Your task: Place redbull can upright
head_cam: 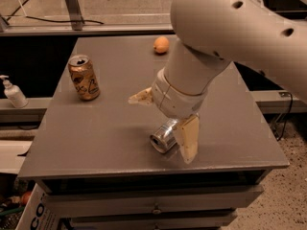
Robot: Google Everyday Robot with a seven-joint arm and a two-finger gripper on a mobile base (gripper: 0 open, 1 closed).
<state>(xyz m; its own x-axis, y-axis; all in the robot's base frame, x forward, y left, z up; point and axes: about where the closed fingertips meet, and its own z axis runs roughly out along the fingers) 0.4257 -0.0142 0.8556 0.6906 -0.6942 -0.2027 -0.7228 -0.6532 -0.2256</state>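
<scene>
— Where is the redbull can (164, 135)?
— On its side on the grey desk (105, 128), near the front edge. One round silver end faces the camera, and the rest of it runs back under the robot's wrist.
— And the gripper (159, 130)?
— Low over the desk, right above the can, with its jaws spread wide and nothing held. One tan finger (188, 140) points down just beside the can, on the right of the view, so close that I cannot tell whether they touch. The other finger (141, 97) sticks out toward the left, clear of the can.
— Anything else on the desk?
— A gold-bronze can (84, 78) stands upright, top opened, toward the left edge, well apart from the gripper. An orange (161, 45) sits near the far edge. A white pump bottle (13, 92) stands on a ledge off the desk's left side
</scene>
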